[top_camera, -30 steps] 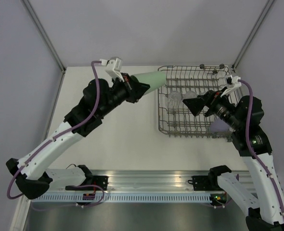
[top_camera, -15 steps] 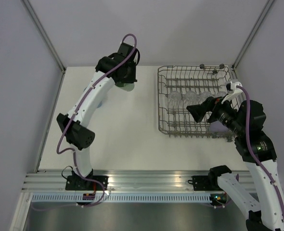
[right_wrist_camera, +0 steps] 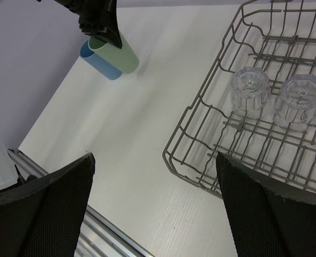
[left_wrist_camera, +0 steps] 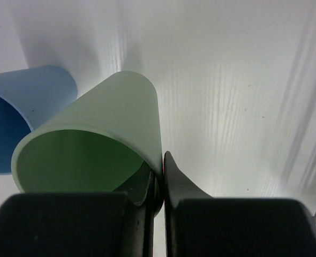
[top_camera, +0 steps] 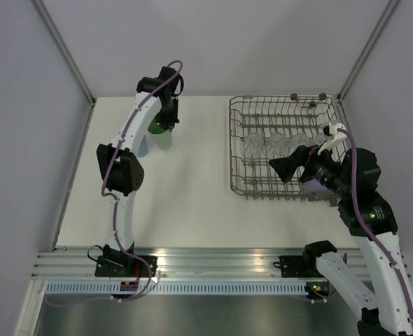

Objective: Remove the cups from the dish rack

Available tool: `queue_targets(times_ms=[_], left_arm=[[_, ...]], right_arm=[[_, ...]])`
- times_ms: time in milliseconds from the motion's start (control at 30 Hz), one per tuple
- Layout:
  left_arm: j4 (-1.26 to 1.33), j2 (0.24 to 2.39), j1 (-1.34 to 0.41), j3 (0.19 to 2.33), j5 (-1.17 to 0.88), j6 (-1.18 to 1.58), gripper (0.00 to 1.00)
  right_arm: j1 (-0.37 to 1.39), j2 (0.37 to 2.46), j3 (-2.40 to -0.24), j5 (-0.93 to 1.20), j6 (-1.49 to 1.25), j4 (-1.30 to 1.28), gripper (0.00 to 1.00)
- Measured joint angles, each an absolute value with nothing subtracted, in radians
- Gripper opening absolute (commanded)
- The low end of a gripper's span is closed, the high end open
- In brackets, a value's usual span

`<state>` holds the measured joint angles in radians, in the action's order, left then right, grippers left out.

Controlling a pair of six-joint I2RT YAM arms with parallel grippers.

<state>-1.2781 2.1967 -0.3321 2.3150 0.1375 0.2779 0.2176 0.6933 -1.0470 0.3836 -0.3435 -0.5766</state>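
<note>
The pale green cup [left_wrist_camera: 110, 123] is out of the dish rack [top_camera: 232, 154], well to the rack's left over the white counter [top_camera: 185, 189], about level with the rack's far half. The left end effector [left_wrist_camera: 159, 171] is clamped on it, one finger inside the mouth and one outside, pinching the rim wall on the side nearest the rack. The cup's mouth faces up toward the end effector and its base points down at the counter. Its long axis runs close to vertical, and in the right wrist view it leans with the base nearer the rack. Whether the base touches the counter cannot be told.

A blue cup [left_wrist_camera: 35, 101] stands mouth up just beside the green one, on the side away from the rack.

The right end effector [right_wrist_camera: 153, 160] hangs over the rack's near left part with its fingers spread wide and nothing between them. Clear glasses [right_wrist_camera: 250, 91] sit in a row across the middle of the rack, bases up and axes upright.
</note>
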Motion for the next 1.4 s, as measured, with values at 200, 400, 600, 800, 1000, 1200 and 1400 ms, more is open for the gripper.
queue_targets(times_ms=[200,400,600,800,1000,1200,1400], left_arm=[[-1.296,2.262,-0.321,2.351,0.123,0.241,0.03],[-1.303,2.313,-0.320,2.361,0.118,0.219,0.06],[-1.305,2.357,-0.316,2.361,0.118,0.208,0.09],[-1.305,2.361,-0.315,2.361,0.120,0.199,0.15],[-1.304,2.361,-0.308,2.362,0.120,0.195,0.35],[-1.304,2.361,-0.304,2.361,0.120,0.192,0.50],[-1.304,2.353,-0.304,2.361,0.106,0.192,0.54]], right_arm=[[0.218,0.694,-1.036,0.399,-0.344,-0.569,0.98],[0.220,0.693,-1.036,0.406,-0.344,-0.553,0.98],[0.235,0.683,-1.034,0.402,-0.339,-0.553,0.98],[0.250,0.681,-1.034,0.397,-0.332,-0.553,0.98],[0.258,0.674,-1.034,0.390,-0.325,-0.553,0.98],[0.260,0.675,-1.034,0.390,-0.325,-0.553,0.98],[0.260,0.678,-1.034,0.390,-0.325,-0.553,0.98]])
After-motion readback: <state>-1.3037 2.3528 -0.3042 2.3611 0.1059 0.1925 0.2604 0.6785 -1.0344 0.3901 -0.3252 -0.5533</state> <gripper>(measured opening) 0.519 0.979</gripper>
